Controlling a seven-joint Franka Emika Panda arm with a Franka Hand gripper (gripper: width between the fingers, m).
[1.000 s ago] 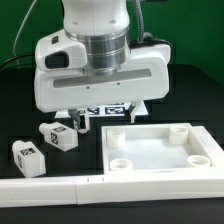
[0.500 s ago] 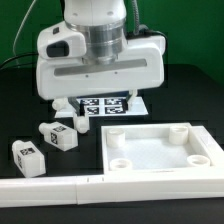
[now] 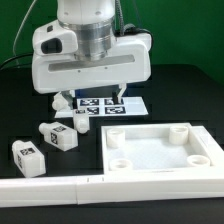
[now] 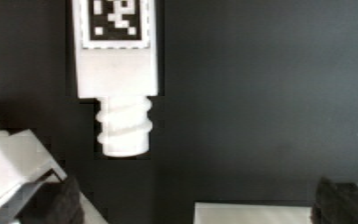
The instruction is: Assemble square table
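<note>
The square tabletop [image 3: 160,150] lies on the table [image 3: 185,95], toward the exterior view's right. Its 4 corner holes [image 3: 122,160] are all empty, so I judge no leg is mounted yet. Beside it I count 4 loose legs: a near leg [image 3: 80,122], a middle leg [image 3: 57,136] and two far legs [image 3: 30,155]. The claw [image 4: 185,203] hangs above, its jaws wide apart, gripping nothing. The step in hand seems to be fetching a leg. Next it must descend and close across the leg's body. There is also 1 L-shaped rail [image 3: 50,185] and 1 marker board [image 3: 105,105].
</note>
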